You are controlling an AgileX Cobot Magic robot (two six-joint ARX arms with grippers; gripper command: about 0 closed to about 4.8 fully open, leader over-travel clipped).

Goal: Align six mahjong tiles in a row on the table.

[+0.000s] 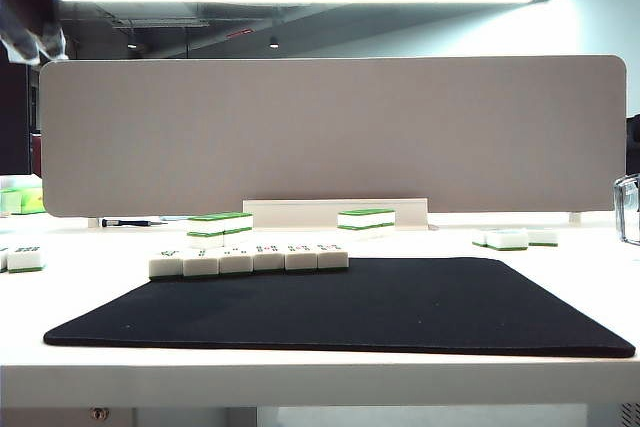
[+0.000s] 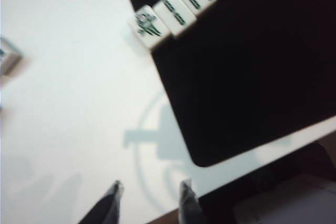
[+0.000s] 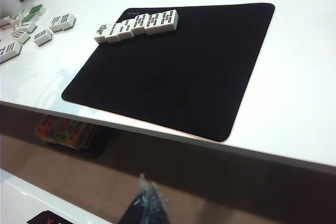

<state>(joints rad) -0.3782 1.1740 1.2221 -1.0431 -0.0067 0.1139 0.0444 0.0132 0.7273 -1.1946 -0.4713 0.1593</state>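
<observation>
Six mahjong tiles point(image 1: 250, 260) stand side by side in one row along the far edge of the black mat point(image 1: 340, 307) on the white table point(image 1: 560, 277). In the right wrist view the row point(image 3: 136, 24) has its end tile off the mat's corner, on the white top. The left wrist view shows that end of the row point(image 2: 173, 14) from above. My left gripper point(image 2: 150, 195) hangs open over the table's front edge with nothing between its fingers point(image 2: 116, 192). Its tips show in the upper left of the exterior view point(image 1: 30, 42). My right gripper point(image 3: 147, 188) is shut and empty, above and in front of the table's edge.
Double-stacked tiles with green tops point(image 1: 220, 225) point(image 1: 366, 218) stand behind the row. Loose tiles lie at the left point(image 3: 31, 30) and at the right point(image 1: 515, 238). A grey partition panel point(image 1: 330, 132) closes the back. A clear container point(image 1: 630, 207) stands at the right edge.
</observation>
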